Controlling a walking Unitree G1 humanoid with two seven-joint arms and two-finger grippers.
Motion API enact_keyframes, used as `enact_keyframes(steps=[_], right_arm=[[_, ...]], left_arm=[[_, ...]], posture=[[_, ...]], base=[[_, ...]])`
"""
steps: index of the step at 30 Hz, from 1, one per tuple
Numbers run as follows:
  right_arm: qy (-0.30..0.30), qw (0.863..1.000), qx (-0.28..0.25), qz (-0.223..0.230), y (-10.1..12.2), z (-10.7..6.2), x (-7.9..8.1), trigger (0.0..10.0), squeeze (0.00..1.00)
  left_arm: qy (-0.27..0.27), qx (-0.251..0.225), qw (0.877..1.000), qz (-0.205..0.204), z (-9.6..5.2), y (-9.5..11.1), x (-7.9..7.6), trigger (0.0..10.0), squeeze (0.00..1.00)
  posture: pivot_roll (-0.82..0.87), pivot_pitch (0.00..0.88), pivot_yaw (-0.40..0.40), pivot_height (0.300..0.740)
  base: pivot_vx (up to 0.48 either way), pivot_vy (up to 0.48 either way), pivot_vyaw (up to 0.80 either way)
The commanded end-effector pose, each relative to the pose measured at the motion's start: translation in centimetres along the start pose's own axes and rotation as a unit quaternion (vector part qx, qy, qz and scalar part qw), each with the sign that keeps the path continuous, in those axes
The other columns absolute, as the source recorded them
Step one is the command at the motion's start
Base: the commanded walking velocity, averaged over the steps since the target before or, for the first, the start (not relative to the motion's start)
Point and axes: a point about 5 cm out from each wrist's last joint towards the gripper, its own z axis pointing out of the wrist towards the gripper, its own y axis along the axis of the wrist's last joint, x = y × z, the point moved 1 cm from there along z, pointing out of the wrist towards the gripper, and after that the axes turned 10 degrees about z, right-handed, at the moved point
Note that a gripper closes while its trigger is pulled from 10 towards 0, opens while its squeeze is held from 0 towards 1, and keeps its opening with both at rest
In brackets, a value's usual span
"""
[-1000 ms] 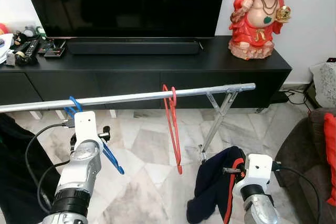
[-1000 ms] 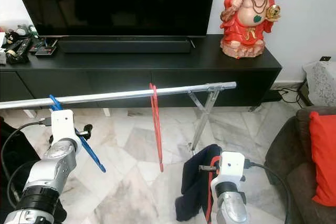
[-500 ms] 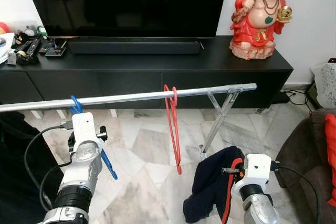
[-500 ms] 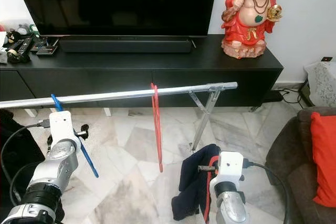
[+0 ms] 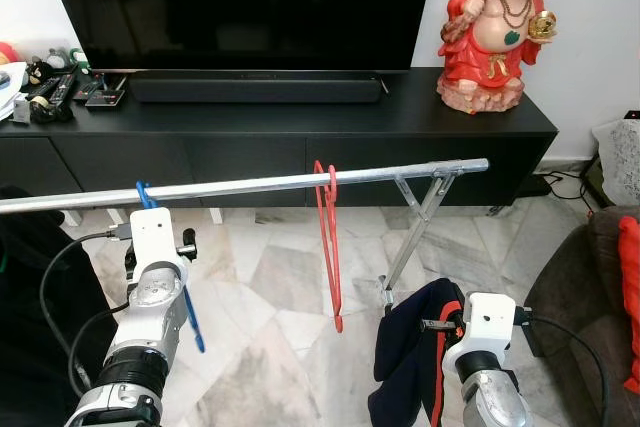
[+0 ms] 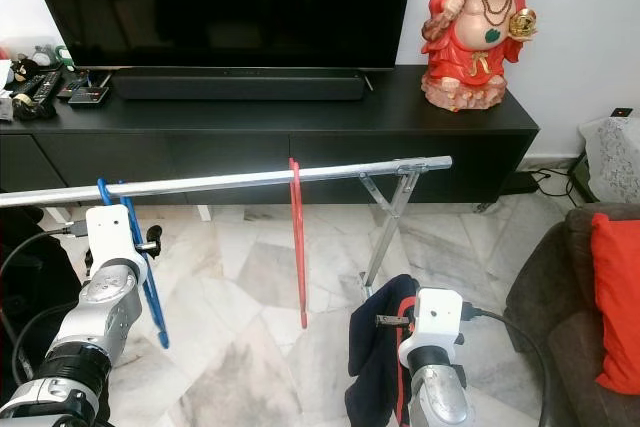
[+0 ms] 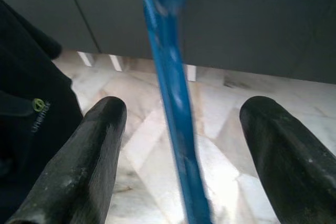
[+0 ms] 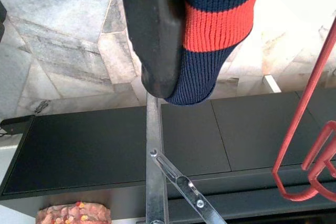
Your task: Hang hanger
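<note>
A thin metal rail runs across the scene from the left edge to its free end on the right, where a folding leg props it up. Beyond it stands a long black cabinet with a TV, a soundbar and a glossy red figurine on its right end. The marble floor under the rail's middle is open, pale and veined. A sofa with a red cushion closes the right side, and dark cloth hangs at the left edge.

The blue hanger hangs by its hook over the rail at the left, a slim plastic bar dropping toward the floor. The left gripper sits just below the rail with its two rounded black fingers spread wide; the hanger's bar passes between them without touching either. A red hanger hangs at the rail's middle, seen edge-on, well apart from the blue one.

The right gripper is low on the right, near the leg, clamped on a navy knitted garment with a red stripe; the ribbed fabric drapes down below it.
</note>
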Motion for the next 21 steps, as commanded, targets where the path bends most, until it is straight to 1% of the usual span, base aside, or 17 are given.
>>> enact_keyframes(steps=[1, 2, 5, 9, 21], right_arm=[[0.001, 1.000, -0.007, 0.000, 0.24, 0.14, 0.08, 10.0, 0.00], [0.001, 1.000, -0.007, 0.001, 0.24, 0.13, 0.10, 10.0, 0.00], [0.001, 1.000, -0.007, 0.001, 0.20, 0.12, 0.09, 10.0, 0.00], [0.002, 1.000, -0.007, 0.000, 0.20, 0.06, 0.10, 10.0, 0.00], [0.002, 1.000, -0.006, 0.000, 0.17, -0.04, 0.12, 10.0, 0.00]], left_arm=[[-0.015, -0.008, 1.000, -0.008, 0.20, 0.11, -0.05, 0.0, 0.00], [-0.019, -0.010, 1.000, -0.003, 0.21, 0.12, -0.13, 0.0, 0.00], [-0.026, -0.006, 1.000, -0.013, 0.21, -0.06, -0.31, 0.0, 0.00], [-0.014, -0.002, 1.000, -0.009, 0.31, -0.20, -0.17, 0.0, 0.00], [-0.010, -0.009, 1.000, -0.011, 0.52, -0.13, 0.06, 0.0, 0.00]], posture=[[-0.06, 0.100, -0.011, 0.721], [-0.06, 0.101, -0.011, 0.721], [-0.06, 0.100, -0.012, 0.721], [-0.06, 0.102, -0.013, 0.721], [-0.06, 0.104, -0.014, 0.721]], base=[[0.000, 0.000, 0.00], [0.000, 0.000, 0.00], [0.000, 0.000, 0.00], [0.000, 0.000, 0.00], [0.000, 0.000, 0.00]])
